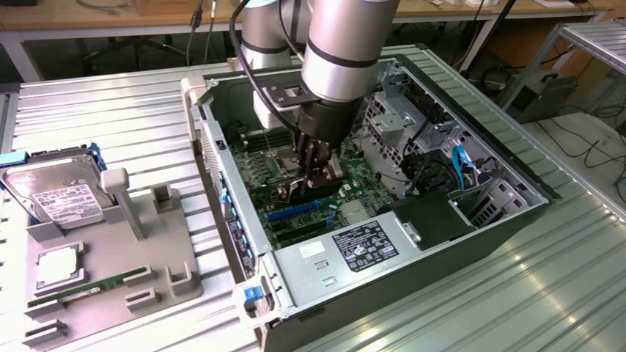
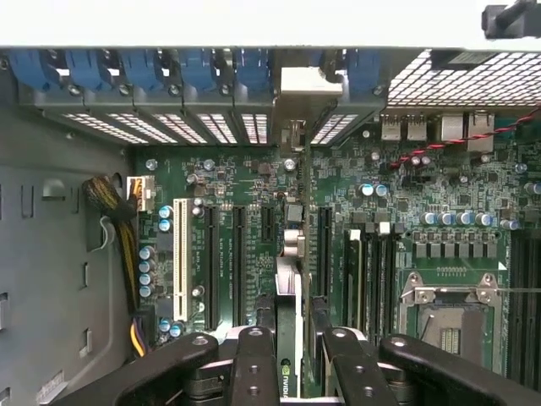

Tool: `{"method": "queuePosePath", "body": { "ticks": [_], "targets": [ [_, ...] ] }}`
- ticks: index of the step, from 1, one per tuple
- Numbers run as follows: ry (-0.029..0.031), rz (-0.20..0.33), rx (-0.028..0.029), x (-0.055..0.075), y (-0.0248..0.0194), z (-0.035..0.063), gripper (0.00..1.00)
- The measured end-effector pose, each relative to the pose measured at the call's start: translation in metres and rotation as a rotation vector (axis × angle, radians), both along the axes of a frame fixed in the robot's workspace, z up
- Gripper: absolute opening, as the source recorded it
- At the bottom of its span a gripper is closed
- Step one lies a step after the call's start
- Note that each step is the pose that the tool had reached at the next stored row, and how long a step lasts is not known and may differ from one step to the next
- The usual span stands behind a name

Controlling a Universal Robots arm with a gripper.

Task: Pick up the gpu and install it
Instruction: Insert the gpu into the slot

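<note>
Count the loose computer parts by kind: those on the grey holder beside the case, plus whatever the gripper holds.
Hard drive: 1
Processor chip: 1
Memory stick: 1
Graphics card, held in the gripper: 1
Total: 4

The gpu [image 2: 289,321] is seen edge-on in the wrist view, its lower part hidden between the gripper [image 2: 292,359] fingers and cut by the frame edge. In the exterior view motherboard [image 1: 284,165] slots show just in front of the gripper.
</note>
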State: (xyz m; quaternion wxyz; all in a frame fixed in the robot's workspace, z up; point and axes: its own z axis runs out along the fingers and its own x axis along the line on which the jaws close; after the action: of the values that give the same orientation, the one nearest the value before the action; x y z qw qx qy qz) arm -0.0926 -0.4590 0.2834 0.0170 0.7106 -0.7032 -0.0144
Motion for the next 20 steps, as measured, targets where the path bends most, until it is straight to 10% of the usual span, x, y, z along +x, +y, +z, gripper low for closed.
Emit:
{"method": "queuePosePath", "body": {
  "ticks": [11, 20],
  "targets": [
    [0.0002, 0.000, 0.0101, 0.000, -0.0016, -0.0174, 0.26],
    [0.0046, 0.000, 0.0463, 0.000, -0.0015, -0.0186, 0.26]
  ]
}}
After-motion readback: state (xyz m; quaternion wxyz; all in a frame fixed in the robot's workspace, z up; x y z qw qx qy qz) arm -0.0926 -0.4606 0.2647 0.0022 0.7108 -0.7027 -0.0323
